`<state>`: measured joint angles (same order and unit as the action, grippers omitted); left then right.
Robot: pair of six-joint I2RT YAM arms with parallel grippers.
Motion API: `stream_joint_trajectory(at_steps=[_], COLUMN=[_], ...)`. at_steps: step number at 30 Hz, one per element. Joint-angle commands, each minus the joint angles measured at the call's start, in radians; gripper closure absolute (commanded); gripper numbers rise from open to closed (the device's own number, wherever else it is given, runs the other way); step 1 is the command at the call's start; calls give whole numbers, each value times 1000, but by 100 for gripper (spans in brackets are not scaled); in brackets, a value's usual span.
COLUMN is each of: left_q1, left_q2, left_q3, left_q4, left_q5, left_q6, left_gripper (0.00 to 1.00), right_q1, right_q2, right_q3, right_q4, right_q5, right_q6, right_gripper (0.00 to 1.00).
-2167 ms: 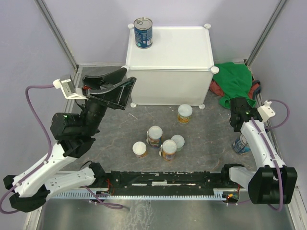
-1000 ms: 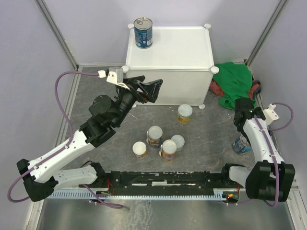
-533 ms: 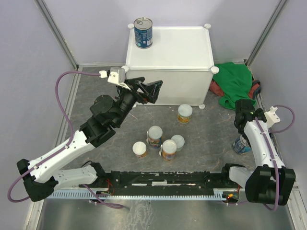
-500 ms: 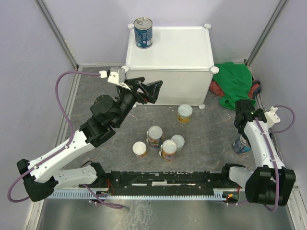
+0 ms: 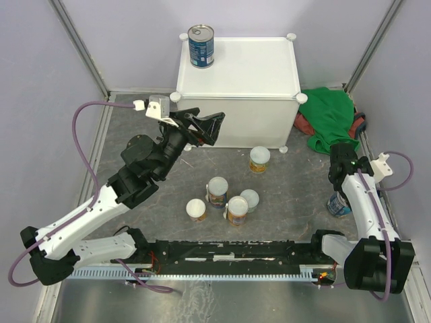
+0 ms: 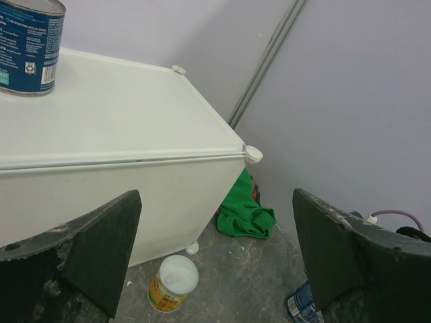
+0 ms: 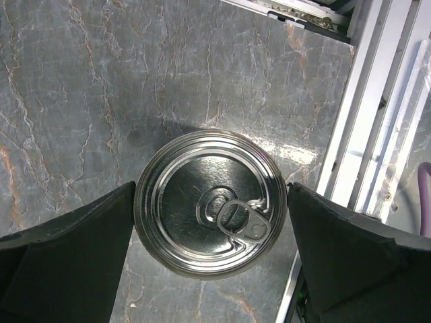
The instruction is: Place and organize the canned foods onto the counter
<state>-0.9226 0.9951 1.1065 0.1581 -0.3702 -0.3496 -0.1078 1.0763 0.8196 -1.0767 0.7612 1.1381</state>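
Note:
One dark blue can (image 5: 201, 46) stands on the far left corner of the white counter (image 5: 249, 74). Several yellow-labelled cans with pale lids (image 5: 217, 191) stand on the floor in front of it, one (image 5: 259, 159) closer to the counter. My left gripper (image 5: 204, 128) hangs open and empty in front of the counter's front wall; its view shows the counter (image 6: 135, 114), the blue can (image 6: 27, 47) and a yellow can (image 6: 173, 282). My right gripper (image 7: 211, 249) slants down, open, its fingers (image 7: 67, 262) on either side of a second blue can (image 7: 211, 212), half hidden under the arm (image 5: 335, 204).
A green cloth (image 5: 330, 118) lies bunched at the counter's right side, against the right wall. Metal frame rails (image 7: 377, 134) run close beside the right blue can. Purple-grey walls enclose the grey stone floor (image 5: 296, 182).
My left arm swung in from the left to face the counter's front, then drew back slightly. My right arm slid nearer along the right wall, over the blue can. Both grippers stayed open.

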Motion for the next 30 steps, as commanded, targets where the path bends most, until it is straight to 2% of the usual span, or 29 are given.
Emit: stream_joint_trajectory(at_steps=[1, 18, 25, 30], left_q1=[-3, -4, -4, -4], left_q2=[-5, 25, 25, 24], left_q3=[15, 5, -15, -31], left_q4=[20, 36, 57, 68], left_q5=[-28, -54, -75, -85], left_q6=[35, 56, 72, 74], left_gripper=[1, 1, 1, 1], right_q1=[-5, -5, -4, -5], right_q2=[-9, 119, 162, 120], right_q3=[-23, -53, -59, -95], right_q4=[5, 129, 206, 299], right_q5=[9, 18, 6, -35], right_q6=[-14, -31, -90, -184], right_gripper=[1, 1, 0, 9])
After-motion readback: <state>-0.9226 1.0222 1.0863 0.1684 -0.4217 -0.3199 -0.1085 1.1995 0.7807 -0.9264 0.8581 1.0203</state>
